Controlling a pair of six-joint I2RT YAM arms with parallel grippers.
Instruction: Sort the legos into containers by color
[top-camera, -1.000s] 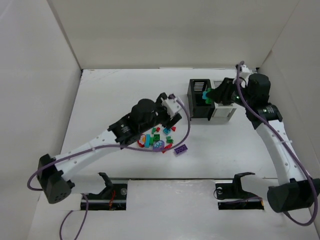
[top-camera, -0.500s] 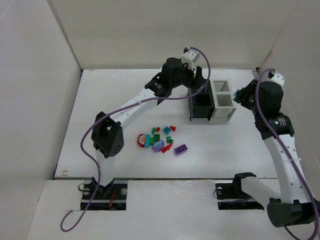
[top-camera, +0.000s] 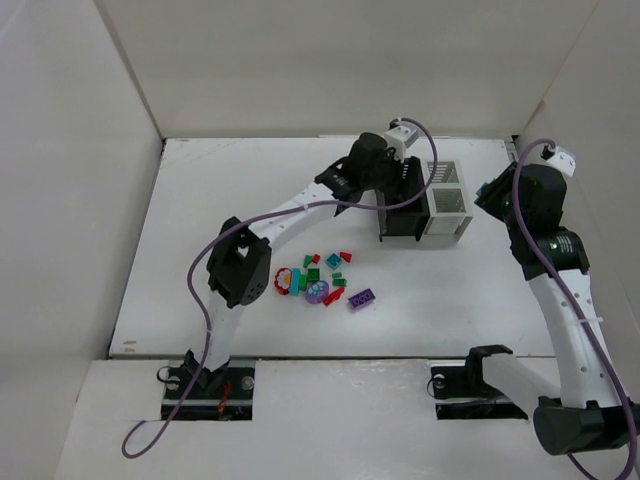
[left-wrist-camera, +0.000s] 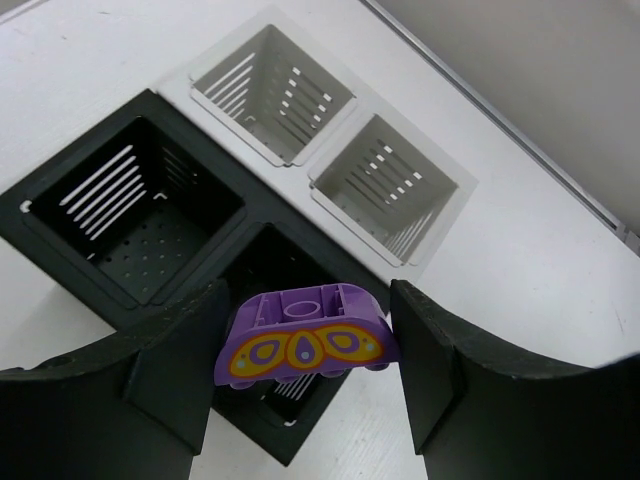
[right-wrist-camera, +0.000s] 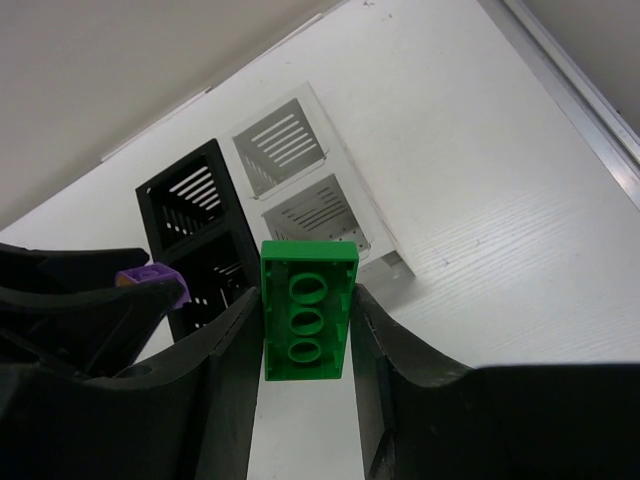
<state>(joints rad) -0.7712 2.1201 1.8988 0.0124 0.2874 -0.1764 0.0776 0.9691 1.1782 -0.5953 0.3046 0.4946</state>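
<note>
Aloft, left tool (left-wrist-camera: 309, 335) with purple brick (left-wrist-camera: 304, 348), right tool (right-wrist-camera: 305, 345) with green brick (right-wrist-camera: 307, 305).

The white, wood-grained desk (top-camera: 200, 215) carries two groups of things. Toward its far right stand a black slatted plastic bin (top-camera: 399, 222) and a white slatted plastic bin (top-camera: 447, 212), upright and touching side by side; the left wrist view shows each as two square open-top cells. Nearer the middle, well apart from the bins, lies a loose cluster of small plastic bricks (top-camera: 316, 277): a red curved piece (top-camera: 281, 281) at its left end, green and teal ones in the middle, and a flat purple studded brick (top-camera: 362, 298) just beside the cluster at its right.
</note>
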